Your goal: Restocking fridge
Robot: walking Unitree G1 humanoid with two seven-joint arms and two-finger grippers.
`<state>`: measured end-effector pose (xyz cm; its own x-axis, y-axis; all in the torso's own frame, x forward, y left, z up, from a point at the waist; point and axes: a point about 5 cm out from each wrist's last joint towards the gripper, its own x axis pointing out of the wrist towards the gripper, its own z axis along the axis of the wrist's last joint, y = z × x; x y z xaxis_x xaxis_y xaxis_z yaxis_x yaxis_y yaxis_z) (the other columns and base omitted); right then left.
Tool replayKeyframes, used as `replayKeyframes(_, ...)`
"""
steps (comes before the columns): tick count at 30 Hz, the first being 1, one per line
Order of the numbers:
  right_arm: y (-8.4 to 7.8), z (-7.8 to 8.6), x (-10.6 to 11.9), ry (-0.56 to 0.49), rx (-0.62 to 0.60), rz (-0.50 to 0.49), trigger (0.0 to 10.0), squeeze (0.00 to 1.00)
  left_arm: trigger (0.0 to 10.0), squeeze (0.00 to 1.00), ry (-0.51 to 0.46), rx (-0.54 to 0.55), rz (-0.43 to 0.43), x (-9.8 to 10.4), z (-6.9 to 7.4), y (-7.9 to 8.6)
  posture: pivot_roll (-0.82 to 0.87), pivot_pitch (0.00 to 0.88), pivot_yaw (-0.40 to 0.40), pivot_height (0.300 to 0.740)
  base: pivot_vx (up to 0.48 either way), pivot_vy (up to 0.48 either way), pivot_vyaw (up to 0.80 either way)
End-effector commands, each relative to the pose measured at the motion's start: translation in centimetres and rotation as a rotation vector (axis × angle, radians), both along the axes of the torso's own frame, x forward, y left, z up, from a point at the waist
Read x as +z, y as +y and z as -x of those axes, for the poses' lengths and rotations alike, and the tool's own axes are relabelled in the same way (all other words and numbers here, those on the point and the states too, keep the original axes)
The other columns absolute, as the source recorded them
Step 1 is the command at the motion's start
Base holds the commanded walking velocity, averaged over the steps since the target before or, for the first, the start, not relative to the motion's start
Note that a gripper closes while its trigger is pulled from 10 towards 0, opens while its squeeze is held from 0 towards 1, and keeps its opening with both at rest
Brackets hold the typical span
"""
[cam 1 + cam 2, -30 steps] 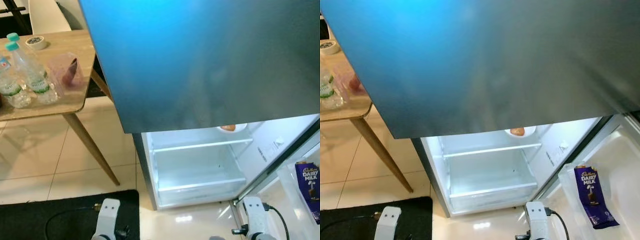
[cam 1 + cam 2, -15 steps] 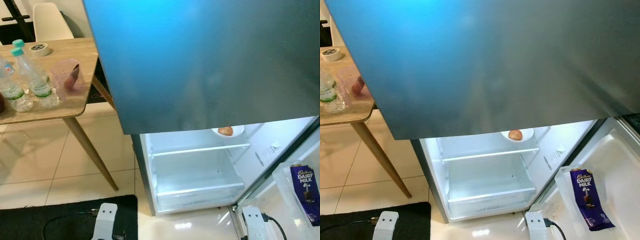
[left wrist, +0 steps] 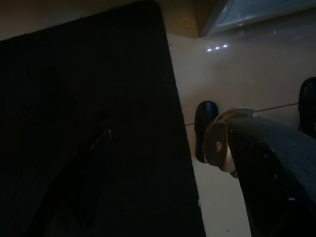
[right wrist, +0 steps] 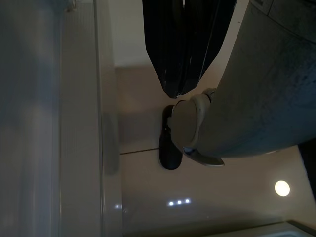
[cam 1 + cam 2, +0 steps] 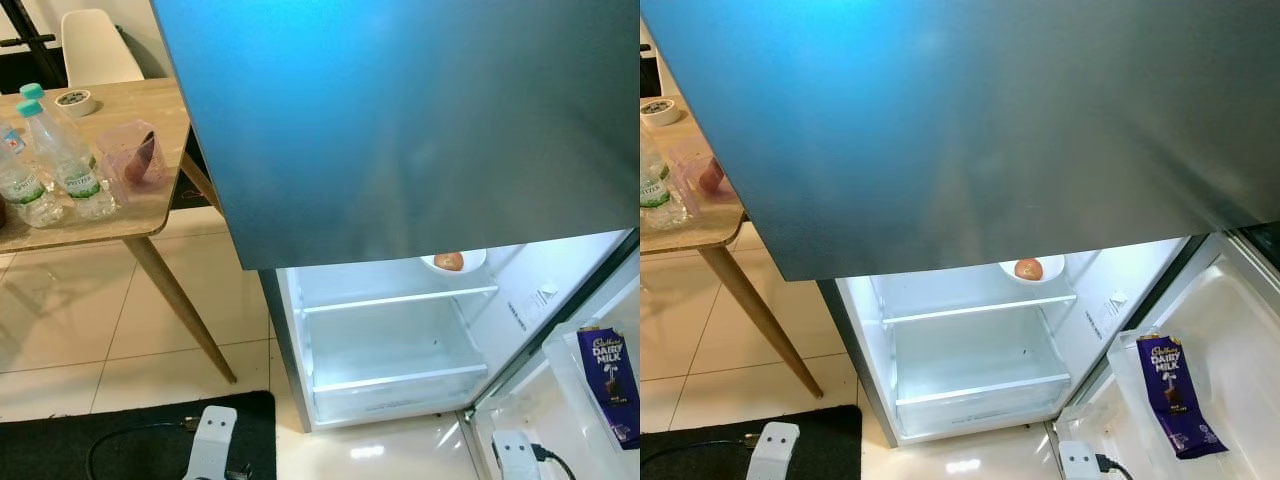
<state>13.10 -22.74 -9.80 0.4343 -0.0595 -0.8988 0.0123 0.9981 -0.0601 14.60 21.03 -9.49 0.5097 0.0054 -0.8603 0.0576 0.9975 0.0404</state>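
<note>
The fridge (image 5: pixel 400 130) stands before me with its lower compartment (image 5: pixel 390 335) open and lit. A white bowl (image 5: pixel 452 262) holding a brown round item rests on the upper glass shelf. A purple Cadbury Dairy Milk pack (image 5: pixel 607 385) stands in the open door's rack at the right. Two water bottles (image 5: pixel 60 160) with teal caps stand on the wooden table (image 5: pixel 120 215) at the left. My left gripper (image 3: pixel 101 140) hangs in shade over the black mat. My right gripper (image 4: pixel 174 91) hangs shut and empty beside the fridge door, above the floor.
A clear plastic container (image 5: pixel 135 155) with something reddish and a small round item (image 5: pixel 73 100) also sit on the table. A white chair (image 5: pixel 95 45) stands behind it. A black mat (image 5: pixel 100 440) lies on the tiled floor at my feet.
The camera has shifted slightly, and both arms now show lower at the bottom edge. The fridge's contents and the table's items have not moved.
</note>
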Motion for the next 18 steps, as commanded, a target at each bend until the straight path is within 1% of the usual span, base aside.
replayKeyframes(1, -0.31, 0.64, -0.16, 0.026, -0.007, 0.011, 10.0, 0.00, 10.0, 0.00, 0.029, 0.008, -0.008, -0.25, 0.74, 0.29, -0.02, 0.051, 0.006, 0.740, -0.281, 0.000, 0.00)
replayKeyframes(18, -0.32, 0.62, -0.16, 0.030, 0.002, 0.015, 10.0, 0.00, 10.0, 0.00, 0.038, 0.006, -0.008, -0.31, 0.88, 0.26, -0.02, 0.052, 0.006, 0.740, -0.322, 0.000, 0.00)
